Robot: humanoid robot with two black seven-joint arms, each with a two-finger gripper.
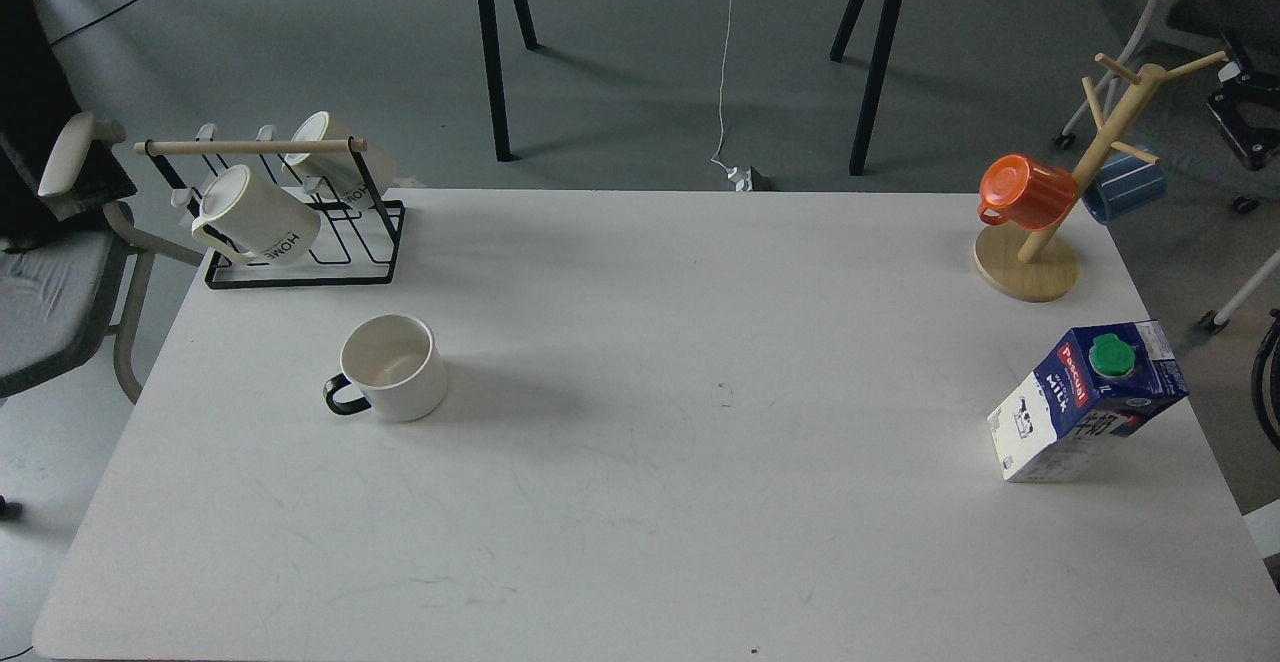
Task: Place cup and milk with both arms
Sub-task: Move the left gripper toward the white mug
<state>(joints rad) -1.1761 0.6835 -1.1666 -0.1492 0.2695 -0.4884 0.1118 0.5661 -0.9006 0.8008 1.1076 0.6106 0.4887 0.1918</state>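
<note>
The cup [392, 366], a short white mug with a black handle pointing left and a cream inside, stands upright on the left part of the white table [640, 502]. The milk [1085, 400], a blue and white carton with a green cap, stands near the table's right edge. Only part of my right arm and gripper shows in the head view, at the right edge.
A black wire rack [290, 242] with a wooden bar holds two cream "HOME" mugs [255, 215] at the back left. A wooden mug tree [1060, 232] with an orange cup [1025, 190] and a blue cup stands at the back right. A grey chair [50, 282] is left of the table.
</note>
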